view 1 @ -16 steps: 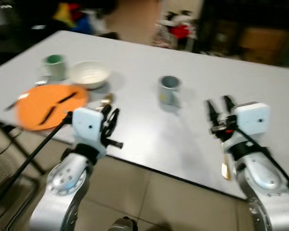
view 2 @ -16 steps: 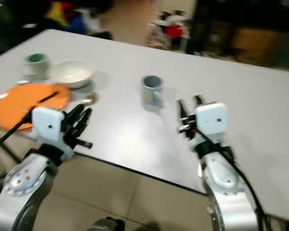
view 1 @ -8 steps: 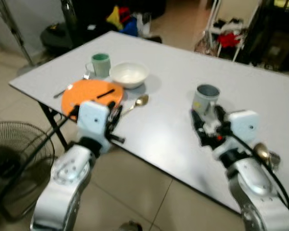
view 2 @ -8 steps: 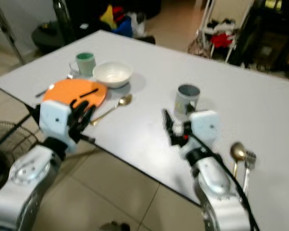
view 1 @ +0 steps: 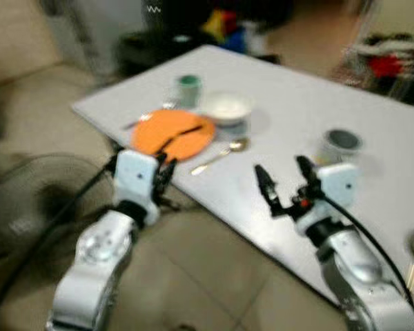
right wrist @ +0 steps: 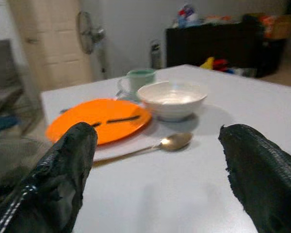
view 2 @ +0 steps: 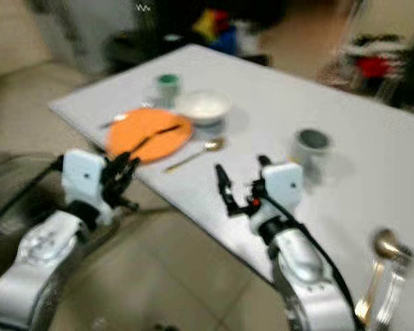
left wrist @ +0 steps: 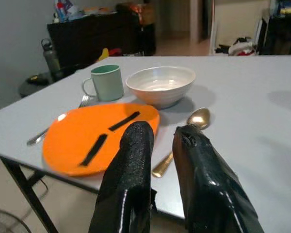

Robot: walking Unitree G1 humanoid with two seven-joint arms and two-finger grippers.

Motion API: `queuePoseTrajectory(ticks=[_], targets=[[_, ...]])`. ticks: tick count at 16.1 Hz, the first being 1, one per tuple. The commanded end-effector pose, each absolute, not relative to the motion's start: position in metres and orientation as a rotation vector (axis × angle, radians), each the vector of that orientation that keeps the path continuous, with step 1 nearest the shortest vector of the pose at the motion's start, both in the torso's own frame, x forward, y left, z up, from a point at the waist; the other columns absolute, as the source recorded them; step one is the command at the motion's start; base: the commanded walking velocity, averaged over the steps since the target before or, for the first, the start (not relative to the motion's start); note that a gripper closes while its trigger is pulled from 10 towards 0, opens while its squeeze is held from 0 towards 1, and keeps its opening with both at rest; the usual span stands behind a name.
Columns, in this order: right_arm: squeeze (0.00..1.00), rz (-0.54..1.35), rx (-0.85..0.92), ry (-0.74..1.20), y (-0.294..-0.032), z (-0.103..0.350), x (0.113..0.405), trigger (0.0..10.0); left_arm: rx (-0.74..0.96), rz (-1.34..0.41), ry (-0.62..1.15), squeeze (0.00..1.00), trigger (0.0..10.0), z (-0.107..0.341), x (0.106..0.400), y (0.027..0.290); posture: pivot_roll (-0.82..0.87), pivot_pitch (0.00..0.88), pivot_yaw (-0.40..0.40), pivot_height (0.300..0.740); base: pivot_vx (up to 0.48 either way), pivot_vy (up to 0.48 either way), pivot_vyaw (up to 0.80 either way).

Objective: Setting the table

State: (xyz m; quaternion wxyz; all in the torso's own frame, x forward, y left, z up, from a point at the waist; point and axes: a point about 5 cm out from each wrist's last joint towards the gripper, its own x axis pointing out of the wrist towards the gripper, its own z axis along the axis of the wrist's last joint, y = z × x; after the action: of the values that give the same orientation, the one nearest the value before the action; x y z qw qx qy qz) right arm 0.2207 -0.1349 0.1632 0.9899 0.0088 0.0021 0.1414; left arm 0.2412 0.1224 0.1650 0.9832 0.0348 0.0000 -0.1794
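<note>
A white counter (view 1: pixel 297 117) holds table settings. At its left end lies an orange plate (view 1: pixel 173 134) with two dark strips on it, a fork (left wrist: pixel 44 134) beside it, and a green mug (view 1: pixel 189 87) and white bowl (view 1: pixel 227 107) just behind. The left claw (view 1: pixel 162 172) hovers off the counter edge near the plate, fingers nearly together, empty. A gold spoon (view 1: pixel 221 155) lies right of the plate. The right claw (view 1: pixel 284 183) hovers over the counter, fingers wide apart, empty. A grey cup (view 1: pixel 340 143) stands behind it.
</note>
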Motion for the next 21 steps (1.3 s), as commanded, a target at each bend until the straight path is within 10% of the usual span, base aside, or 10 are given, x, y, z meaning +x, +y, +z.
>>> queuePoseTrajectory(ticks=[1,21], targets=[[1.00,0.285,0.041,0.003,-0.133,0.165,0.221,10.0,0.074,-0.371,-0.013,0.00,10.0,0.168,0.240,0.124,0.09,0.000,0.049,0.740,0.000,0.000,0.80],[1.00,0.235,0.178,0.036,-0.133,0.156,0.238,10.0,0.106,-0.327,-0.025,0.00,10.0,0.176,0.251,0.143,0.14,0.000,0.039,0.740,0.000,0.284,0.24]])
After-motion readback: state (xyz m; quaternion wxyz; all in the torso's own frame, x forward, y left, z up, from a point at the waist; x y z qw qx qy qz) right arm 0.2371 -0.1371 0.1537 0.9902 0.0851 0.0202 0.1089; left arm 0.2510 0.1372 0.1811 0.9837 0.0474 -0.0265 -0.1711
